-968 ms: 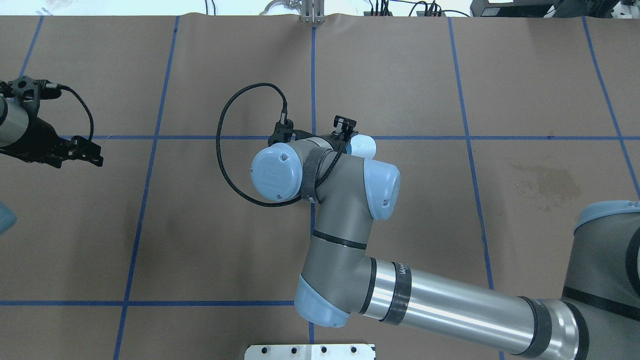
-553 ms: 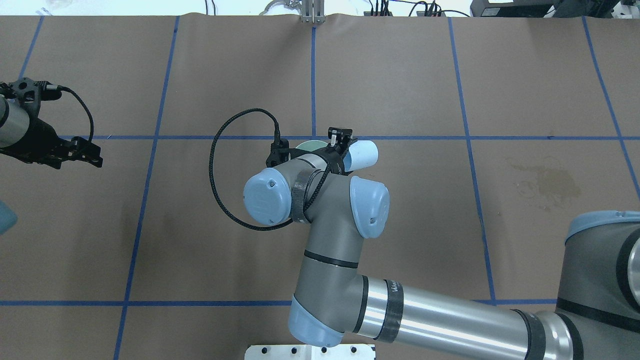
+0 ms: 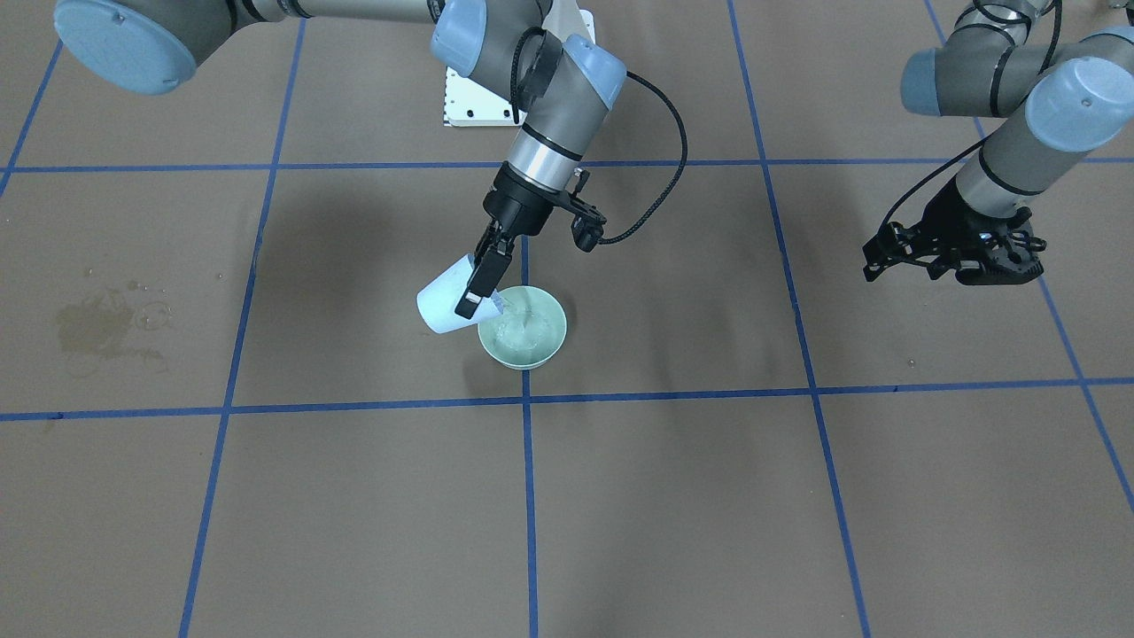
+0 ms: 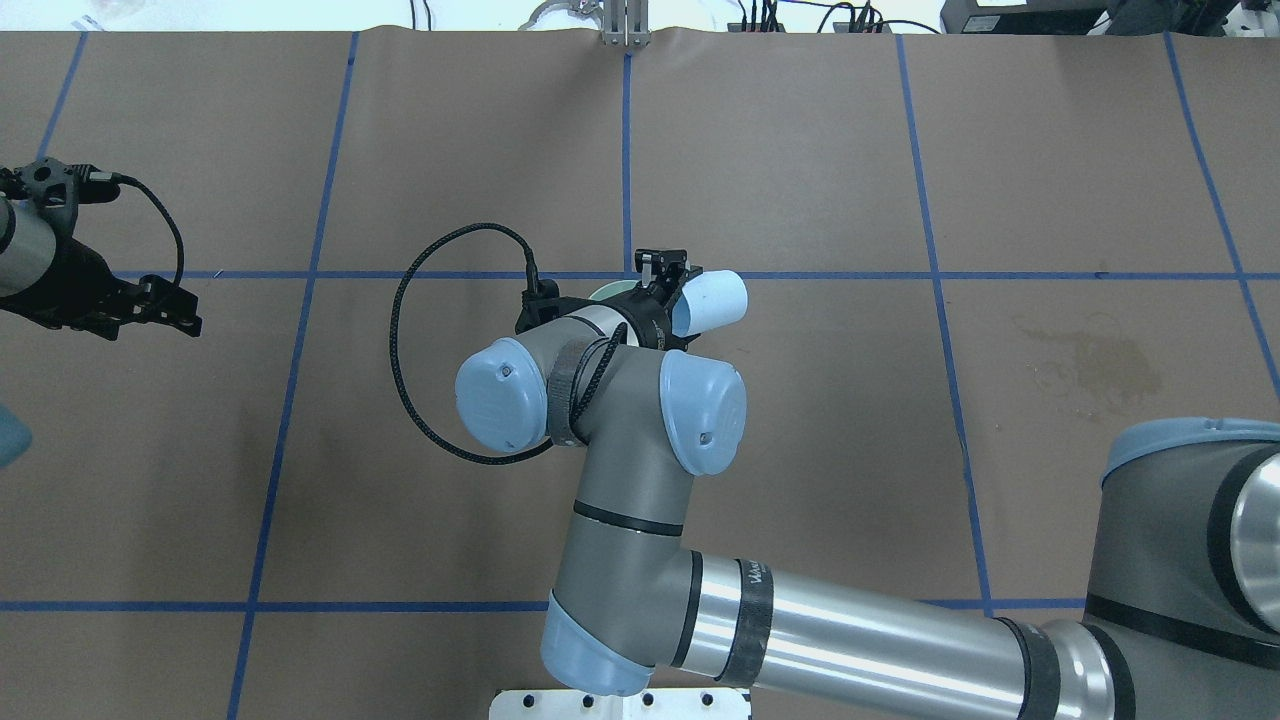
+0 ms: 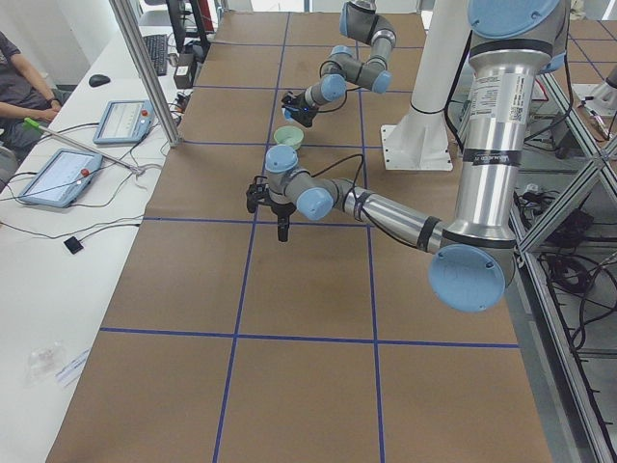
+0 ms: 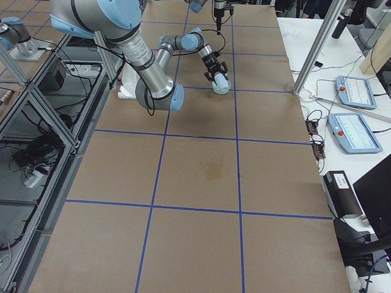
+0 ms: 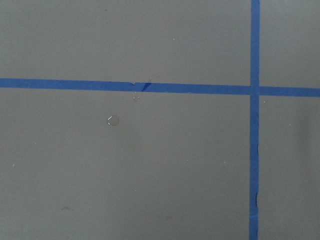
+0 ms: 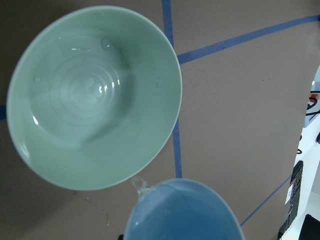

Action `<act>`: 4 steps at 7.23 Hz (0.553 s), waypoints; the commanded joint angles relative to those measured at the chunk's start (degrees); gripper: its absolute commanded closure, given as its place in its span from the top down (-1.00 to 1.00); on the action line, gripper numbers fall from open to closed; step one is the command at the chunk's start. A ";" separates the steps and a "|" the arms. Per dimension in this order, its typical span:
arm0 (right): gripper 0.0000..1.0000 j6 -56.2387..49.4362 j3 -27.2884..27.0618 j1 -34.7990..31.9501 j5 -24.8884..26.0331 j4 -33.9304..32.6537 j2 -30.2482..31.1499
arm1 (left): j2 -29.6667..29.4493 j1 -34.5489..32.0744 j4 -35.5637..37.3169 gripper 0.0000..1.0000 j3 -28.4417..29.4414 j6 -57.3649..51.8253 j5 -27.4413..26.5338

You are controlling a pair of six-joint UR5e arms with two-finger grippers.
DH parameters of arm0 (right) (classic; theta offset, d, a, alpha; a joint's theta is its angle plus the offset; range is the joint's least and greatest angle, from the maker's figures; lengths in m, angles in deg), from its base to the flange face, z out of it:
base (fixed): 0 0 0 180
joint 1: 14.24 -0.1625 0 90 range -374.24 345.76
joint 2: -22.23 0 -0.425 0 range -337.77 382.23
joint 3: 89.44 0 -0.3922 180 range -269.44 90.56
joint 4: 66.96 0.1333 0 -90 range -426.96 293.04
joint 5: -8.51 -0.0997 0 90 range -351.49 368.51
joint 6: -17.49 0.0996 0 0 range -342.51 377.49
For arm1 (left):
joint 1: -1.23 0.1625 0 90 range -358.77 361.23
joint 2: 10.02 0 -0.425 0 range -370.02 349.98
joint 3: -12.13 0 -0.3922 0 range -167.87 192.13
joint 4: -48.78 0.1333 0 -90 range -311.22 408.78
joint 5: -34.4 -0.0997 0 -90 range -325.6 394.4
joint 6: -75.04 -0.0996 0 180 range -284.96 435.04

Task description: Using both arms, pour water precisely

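Note:
My right gripper [image 3: 478,288] is shut on a pale blue cup [image 3: 438,306] and holds it tilted, its mouth over the rim of a pale green bowl [image 3: 551,330]. The water [image 3: 518,330] lies rippling in the bowl's bottom. In the right wrist view the cup [image 8: 185,215] sits below the bowl [image 8: 150,120], the water [image 8: 87,87] shows glints, and a drip hangs at the cup's lip. From overhead the cup [image 4: 712,300] shows, while the bowl [image 4: 610,291] is mostly hidden under the wrist. My left gripper [image 4: 172,310] hangs open and empty, far off at the table's left.
A dried water stain [image 4: 1095,365] marks the brown paper on the right side. The white pedestal base [image 3: 478,102] stands behind the bowl. A small drop [image 7: 113,120] lies on the paper under my left wrist. Blue tape lines grid the table.
My right wrist has swung toward the overhead view's left and turned, tipping the cup further; the bowl's rim has come into view. The left arm has barely moved.

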 commanded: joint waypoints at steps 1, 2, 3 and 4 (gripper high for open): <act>-0.18 -0.61 0.75 0.39 1.53 -2.38 -0.89 | 0.30 0.00 0.00 1.00 -0.08 0.09 0.03; -0.18 -0.70 1.62 0.39 1.80 -3.53 -1.42 | 0.30 0.00 0.00 1.00 0.01 0.09 0.03; -0.18 -0.70 2.42 0.48 1.89 -3.72 -1.69 | 0.39 0.00 0.00 1.00 0.01 0.09 0.03; -0.19 -0.70 3.03 0.83 2.94 -4.59 -2.30 | 0.39 0.00 0.00 1.00 0.35 0.09 0.12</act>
